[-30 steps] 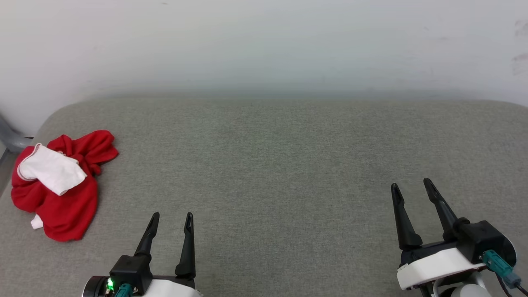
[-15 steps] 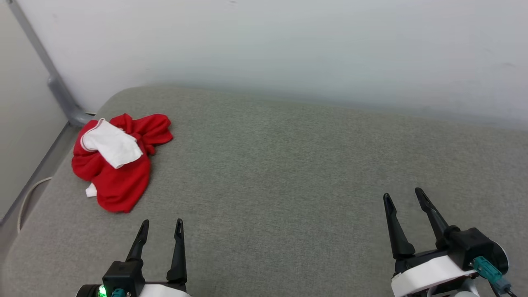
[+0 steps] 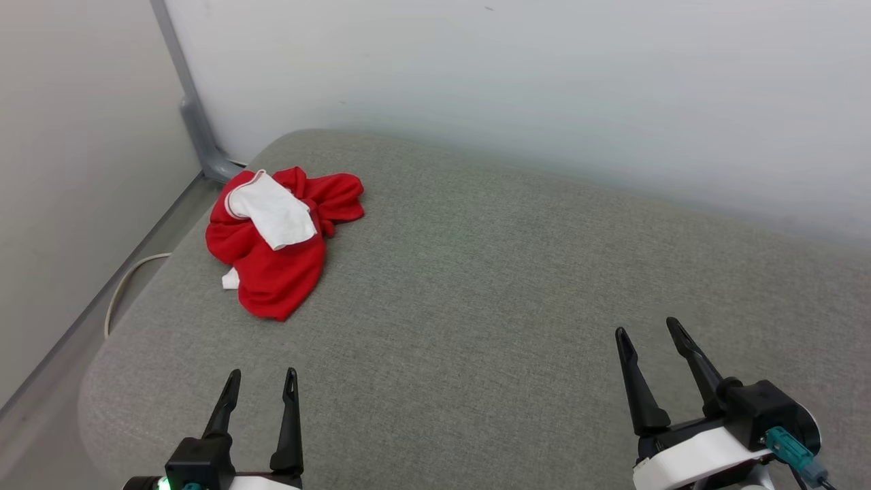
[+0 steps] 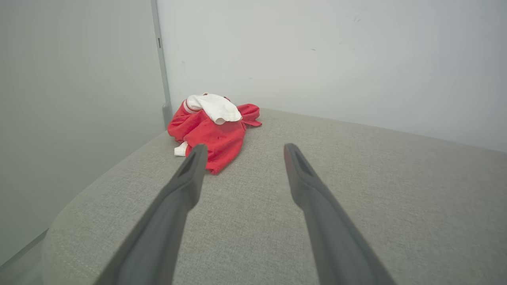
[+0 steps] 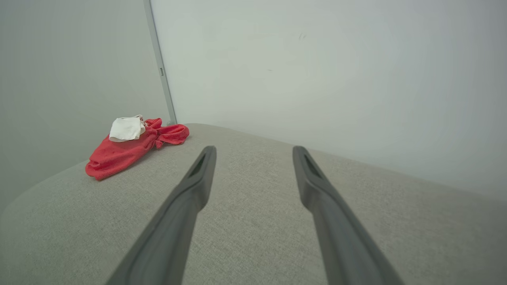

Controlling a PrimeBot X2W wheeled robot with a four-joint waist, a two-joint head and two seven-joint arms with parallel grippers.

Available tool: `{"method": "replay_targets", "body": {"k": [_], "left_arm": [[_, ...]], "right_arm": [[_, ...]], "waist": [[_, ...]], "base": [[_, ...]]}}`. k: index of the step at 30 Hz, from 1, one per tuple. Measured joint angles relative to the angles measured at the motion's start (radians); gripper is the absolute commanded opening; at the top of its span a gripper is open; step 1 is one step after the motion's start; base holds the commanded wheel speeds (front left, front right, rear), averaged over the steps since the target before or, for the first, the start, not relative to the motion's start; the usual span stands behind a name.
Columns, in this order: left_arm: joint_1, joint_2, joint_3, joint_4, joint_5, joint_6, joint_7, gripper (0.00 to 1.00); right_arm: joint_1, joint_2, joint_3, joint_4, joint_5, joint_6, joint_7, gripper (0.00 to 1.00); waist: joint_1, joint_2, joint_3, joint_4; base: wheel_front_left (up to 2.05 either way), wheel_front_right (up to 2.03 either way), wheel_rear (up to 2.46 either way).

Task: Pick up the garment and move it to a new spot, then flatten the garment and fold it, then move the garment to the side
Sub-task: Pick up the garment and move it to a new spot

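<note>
Both hands are wide open and holding nothing, left hand [image 3: 263,372] near-left, right hand [image 3: 646,326] near-right, well above the cushion [image 3: 476,286]. The view has swung left in the last second. The garment [image 3: 282,269] hasn't budged: still a red-and-white heap at the far-left corner, just more central now. I'd guess it's lining up the pickup. Bare grey cushion, white wall [image 3: 510,82], post [image 3: 187,102] and cable [image 3: 126,286] at left.

No words, numbers or signs could be read anywhere. The crumpled red cloth shirt with a white sleeve [image 3: 275,275] lay bunched up and showed only plain cloth. A small dark mark [image 5: 161,71] on the thin grey strip [image 5: 156,47] in the wall corner was too small to read.
</note>
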Motion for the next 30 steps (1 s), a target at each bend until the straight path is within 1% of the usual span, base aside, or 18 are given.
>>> {"method": "replay_targets", "body": {"k": [4, 13, 22, 28, 30], "left_arm": [[0.002, 0.0, -0.006, -0.002, 0.006, -0.008, 0.0, 1.0], [0.011, 0.0, -0.014, -0.007, 0.009, 0.0, 0.0, 1.0], [0.014, 0.0, -0.004, -0.019, 0.017, -0.003, 0.0, 1.0], [0.006, 0.0, 0.0, -0.03, 0.011, 0.002, 0.0, 1.0], [-0.007, 0.0, 0.004, -0.024, -0.008, -0.008, 0.0, 1.0]], "right_arm": [[0.003, 0.0, 0.003, 0.002, 0.005, 0.0, 0.0, 1.0], [0.007, 0.0, 0.014, 0.002, 0.011, 0.0, 0.0, 1.0], [0.007, 0.0, 0.029, 0.001, 0.005, 0.0, 0.0, 1.0], [0.005, 0.0, 0.032, -0.005, -0.005, 0.0, 0.0, 1.0], [-0.003, 0.0, 0.033, -0.012, -0.017, 0.0, 0.0, 1.0]], "waist": [[0.0, 0.0, -0.003, 0.029], [0.0, 0.0, -0.009, 0.075], [0.0, 0.0, -0.004, 0.079], [0.0, 0.0, 0.02, 0.075], [0.0, 0.0, 0.037, 0.071]], "base": [[0.0, 0.0, 0.0], [0.0, 0.0, 0.0], [0.0, 0.0, 0.0], [0.0, 0.0, 0.0], [0.0, 0.0, 0.0]]}}
